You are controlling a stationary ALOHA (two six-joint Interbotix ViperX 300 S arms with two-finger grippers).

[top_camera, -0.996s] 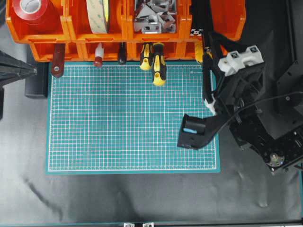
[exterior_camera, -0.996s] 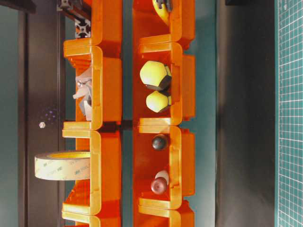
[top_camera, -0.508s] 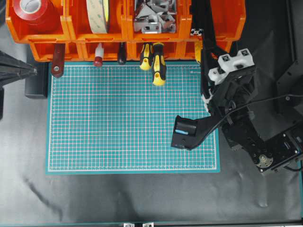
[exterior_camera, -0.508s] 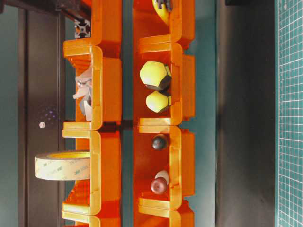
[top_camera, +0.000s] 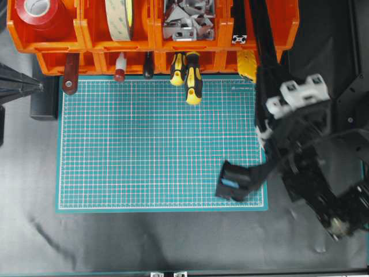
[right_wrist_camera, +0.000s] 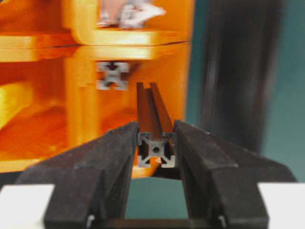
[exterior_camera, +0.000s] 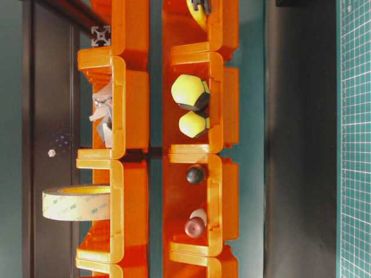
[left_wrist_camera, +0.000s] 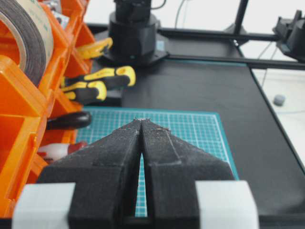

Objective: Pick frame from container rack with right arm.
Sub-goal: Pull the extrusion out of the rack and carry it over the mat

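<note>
1. At nine o'clock of the overhead view, the left gripper (left_wrist_camera: 142, 125) is seen parked off the green cutting mat (top_camera: 144, 144), its fingers (left_wrist_camera: 107, 157) pressed together with nothing between them; it is far from the work.
2. Along twelve o'clock, the container rack (top_camera: 86, 40) is spread over the tabletop (top_camera: 144, 242), with red tape (top_camera: 37, 11), a tape roll (top_camera: 120, 17) and metal brackets (top_camera: 185, 20) in the upper bins, and screwdriver handles (top_camera: 192, 78) jutting toward six o'clock from the lower row.
3. At one o'clock, the frame (right_wrist_camera: 155, 129) is clamped between the narrowed fingers (right_wrist_camera: 114, 157) of the right gripper (right_wrist_camera: 156, 143), as the right wrist view shows. Its long axis runs from twelve to six o'clock, its far end apparently still over the rack's right-hand bin.
4. A second extrusion end (top_camera: 239, 39) is seen just beside it at nine o'clock.
5. The withdrawal is judged to run along the bar's own axis, toward six o'clock; the bin wall and the neighbouring extrusion are what could be snagged.
</note>
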